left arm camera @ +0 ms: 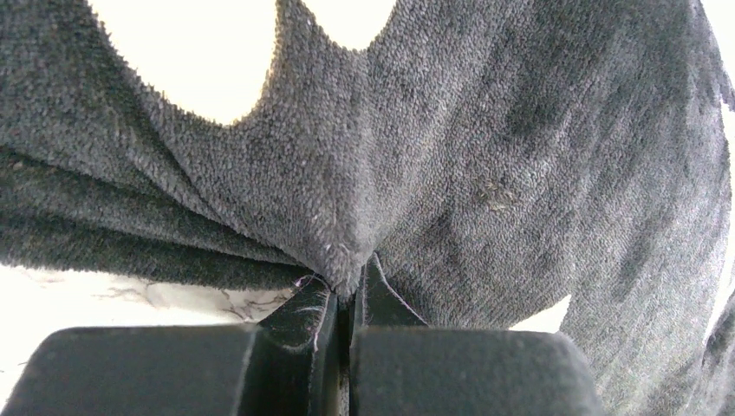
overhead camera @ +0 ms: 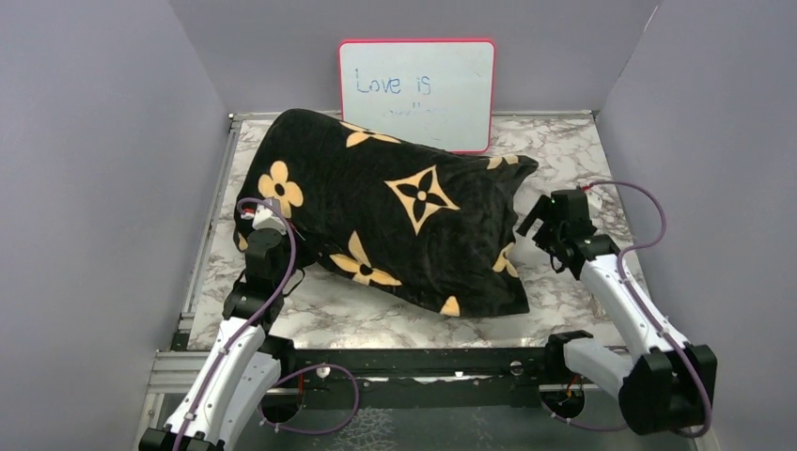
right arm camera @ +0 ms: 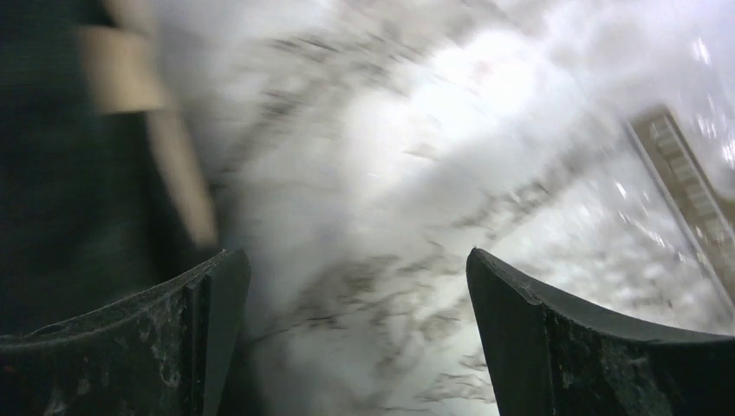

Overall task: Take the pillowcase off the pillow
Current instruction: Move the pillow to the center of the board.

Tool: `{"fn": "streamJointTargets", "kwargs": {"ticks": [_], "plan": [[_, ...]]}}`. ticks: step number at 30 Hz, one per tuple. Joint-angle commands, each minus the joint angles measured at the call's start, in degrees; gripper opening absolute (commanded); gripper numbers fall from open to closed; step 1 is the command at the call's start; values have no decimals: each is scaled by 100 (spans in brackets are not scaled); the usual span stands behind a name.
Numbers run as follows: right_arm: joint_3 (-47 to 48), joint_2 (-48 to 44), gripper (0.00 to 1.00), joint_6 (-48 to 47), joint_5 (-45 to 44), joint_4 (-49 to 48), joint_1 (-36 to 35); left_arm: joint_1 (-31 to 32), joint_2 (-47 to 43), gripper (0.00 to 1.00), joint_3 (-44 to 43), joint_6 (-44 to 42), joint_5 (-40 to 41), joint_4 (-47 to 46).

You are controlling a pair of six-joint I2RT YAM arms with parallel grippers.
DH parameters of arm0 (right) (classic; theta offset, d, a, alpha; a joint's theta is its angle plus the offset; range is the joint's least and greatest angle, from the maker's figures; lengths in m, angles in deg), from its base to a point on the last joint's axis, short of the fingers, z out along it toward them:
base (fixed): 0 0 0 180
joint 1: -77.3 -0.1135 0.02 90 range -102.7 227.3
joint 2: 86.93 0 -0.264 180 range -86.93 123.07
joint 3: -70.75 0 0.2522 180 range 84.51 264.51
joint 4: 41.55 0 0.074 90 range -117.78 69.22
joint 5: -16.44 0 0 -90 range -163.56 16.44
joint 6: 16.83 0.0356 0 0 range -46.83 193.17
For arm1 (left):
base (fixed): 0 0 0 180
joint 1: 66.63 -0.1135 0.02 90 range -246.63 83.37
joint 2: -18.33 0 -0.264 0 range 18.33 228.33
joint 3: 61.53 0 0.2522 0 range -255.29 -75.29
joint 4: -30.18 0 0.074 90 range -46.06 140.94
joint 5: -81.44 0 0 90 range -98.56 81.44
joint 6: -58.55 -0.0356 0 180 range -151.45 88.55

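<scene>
The pillowcase (overhead camera: 395, 216) lay across the middle of the marbled worktop (overhead camera: 564, 150), in front of a whiteboard (overhead camera: 416, 94) propped against the back wall. It bulged full and rounded. The pillow itself did not show anywhere, so it was presumably still wholly inside.

The left jaws were pinched tight on a small fold of the black pile at the pillowcase's left end. In the left wrist view the cloth (left arm camera: 485, 156) fanned out from that pinch in soft creases. The right jaws stood wide apart and held nothing. They sat over bare worktop (right arm camera: 399, 173) just beside the pillowcase's right end (right arm camera: 78, 173). That view was blurred, and whether they touched the cloth could not be told.

The sleeve looked limp, plush and light, and it gathered readily wherever it was nipped. The velvety nap probably gave the jaws fair friction, but a thin pinch could slip out under a hard pull. The pillow inside would likely be soft, bulky and compressible, inclined to drag along with the sleeve rather than stay put.

Which end held the opening was not visible. The best hold was probably a doubled fold or hem at the closed end, with the pillow pinned through the cloth or gripped at the open end.
</scene>
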Motion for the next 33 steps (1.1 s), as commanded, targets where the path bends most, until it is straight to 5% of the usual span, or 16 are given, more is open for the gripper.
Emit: {"fn": "streamJointTargets", "kwargs": {"ticks": [1, 7, 13, 18, 24, 26, 29, 33], "plan": [[-795, 555, 100, 640, 655, -111, 778, 35, -204, 0, -479, -239, 504, 602], [-873, 1534, 100, 910, 268, -200, 1015, 35, -101, 0, -725, -282, 497, 689], [-937, 1912, 100, 871, 562, -418, 2214, 34, -94, 0, -893, -376, 494, 741], [-878, 1907, 100, 831, 254, -150, 3009, 35, 2, 0, -983, -367, 396, 741], [-790, 1463, 100, 1134, -394, 182, 3040, 38, 7, 0, -1040, -540, 353, 789], [-718, 1180, 100, 408, 145, -189, 3038, 38, 9, 0, -1080, -628, 349, 842], [-1099, 68, 100, -960, 2311, -1378, 3024, 34, -39, 0, -1085, -649, 195, 855], [-1193, -668, 95, -471, 5452, -2305, 2937, 34, -97, 0, -1155, -665, 23, 848]]}}
